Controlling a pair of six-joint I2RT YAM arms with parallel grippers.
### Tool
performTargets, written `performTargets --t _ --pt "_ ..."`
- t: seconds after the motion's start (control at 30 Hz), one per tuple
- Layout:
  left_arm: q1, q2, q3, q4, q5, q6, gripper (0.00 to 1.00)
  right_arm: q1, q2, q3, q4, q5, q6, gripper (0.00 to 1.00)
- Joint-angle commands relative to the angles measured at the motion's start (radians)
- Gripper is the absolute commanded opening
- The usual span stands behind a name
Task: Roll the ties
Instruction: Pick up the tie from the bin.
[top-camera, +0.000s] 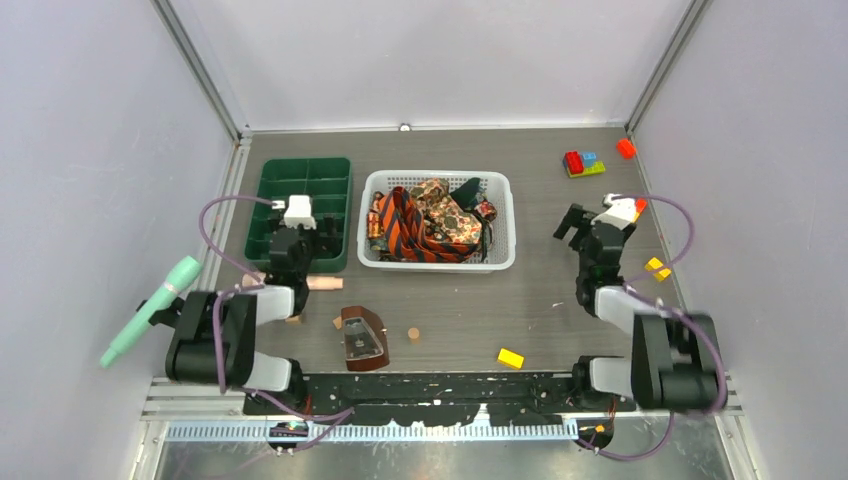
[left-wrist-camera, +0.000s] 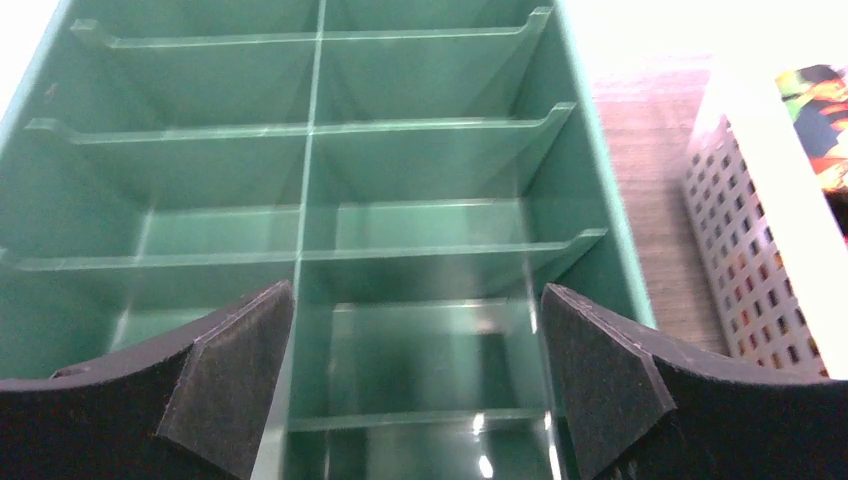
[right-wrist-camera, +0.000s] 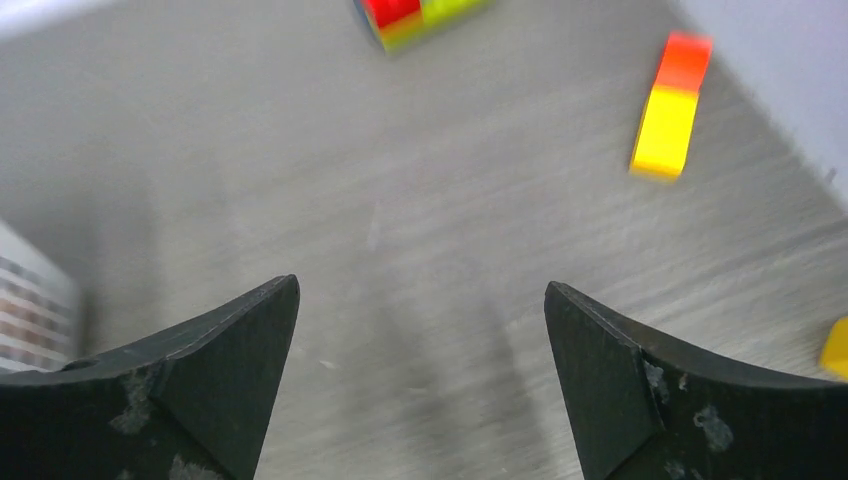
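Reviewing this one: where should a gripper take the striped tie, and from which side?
Probably a raised fold of the striped tie, pinched from straight above: the basket walls block any side approach, and the tie lies crumpled on top.

In the top view you get the ties only as one tangled heap in the white basket, each covering the others, so you cannot count them or find their ends. The left arm hides the near part of the green tray. In the left wrist view the right edge cuts the basket off, leaving you a washed-out sliver of fabric at upper right, and the right wrist view is blurred, its block stack and yellow block clipped by the edges.
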Motion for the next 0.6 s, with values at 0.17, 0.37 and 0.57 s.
performTargets --t 0.17,0.37,0.57 --pt "-0.039 -0.467 0.236 -0.784 -0.288 -0.234 0.99 -0.001 -0.461 0.268 -0.574 0.155 0.366 1.0" --pt "-0.038 -0.546 0.507 -1.176 -0.217 -0.359 0.99 -0.001 -0.398 0.641 -1.082 0.062 0.418 1.0" --pt "-0.014 -0.527 0.631 -1.328 -0.104 -0.445 0.99 -0.001 -0.302 0.813 -1.204 -0.314 0.4 1.0"
